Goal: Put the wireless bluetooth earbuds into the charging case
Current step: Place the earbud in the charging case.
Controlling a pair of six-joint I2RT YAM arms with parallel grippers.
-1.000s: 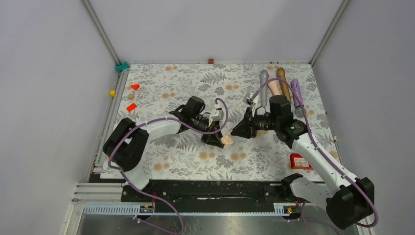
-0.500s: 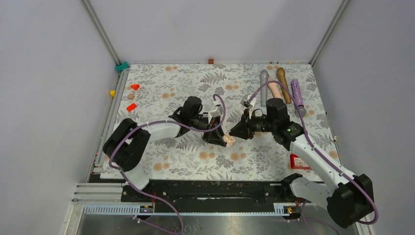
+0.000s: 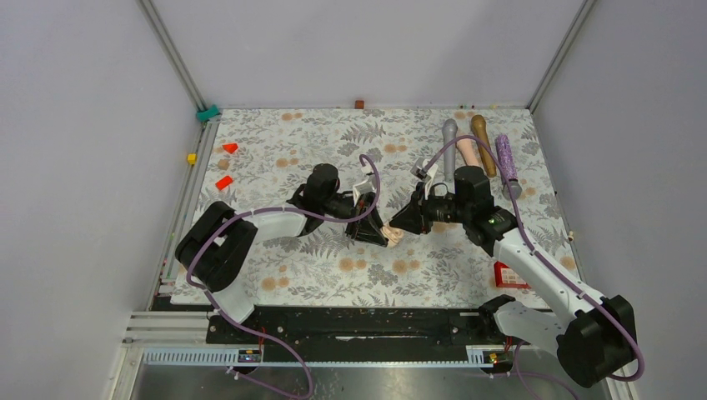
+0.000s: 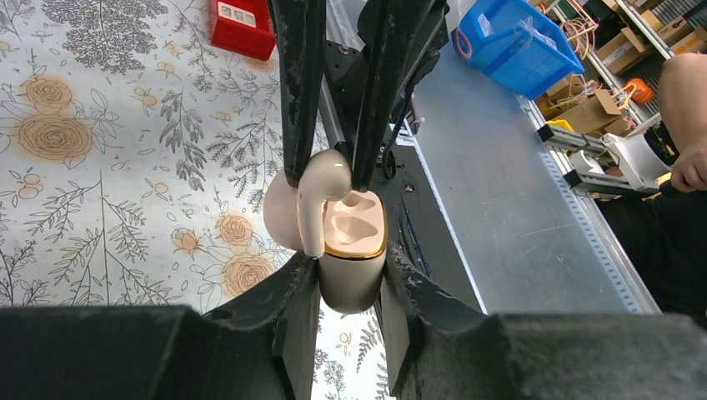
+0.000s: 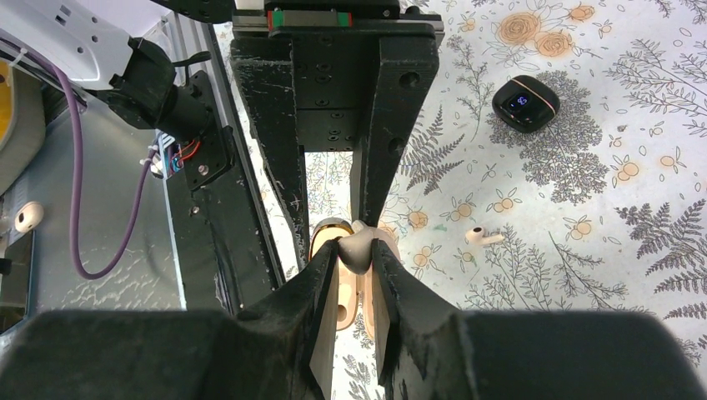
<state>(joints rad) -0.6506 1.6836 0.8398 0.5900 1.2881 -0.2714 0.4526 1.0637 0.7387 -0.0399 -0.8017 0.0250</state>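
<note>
In the left wrist view my left gripper [image 4: 352,279] is shut on the charging case [image 4: 354,267]. The case is cream with a gold rim, and its lid hangs open to the left. My right gripper [image 5: 356,254] is shut on a cream earbud [image 4: 321,187]. It holds the earbud stem-down at the left edge of the case's mouth, next to the moulded hollows. From above, both grippers meet at the table's middle, beside the case [image 3: 392,237]. A second earbud [image 5: 482,236] lies loose on the floral mat to the right in the right wrist view.
A black rounded case [image 5: 523,102] sits on the mat beyond the loose earbud. A red box [image 3: 508,273] lies near the right arm's base. Several long cylinders [image 3: 479,142] lie at the back right, and red pieces [image 3: 223,182] at the left.
The right gripper has shifted a little left with its earbud, and the left gripper has brought the case toward it. The gap between them has narrowed.
</note>
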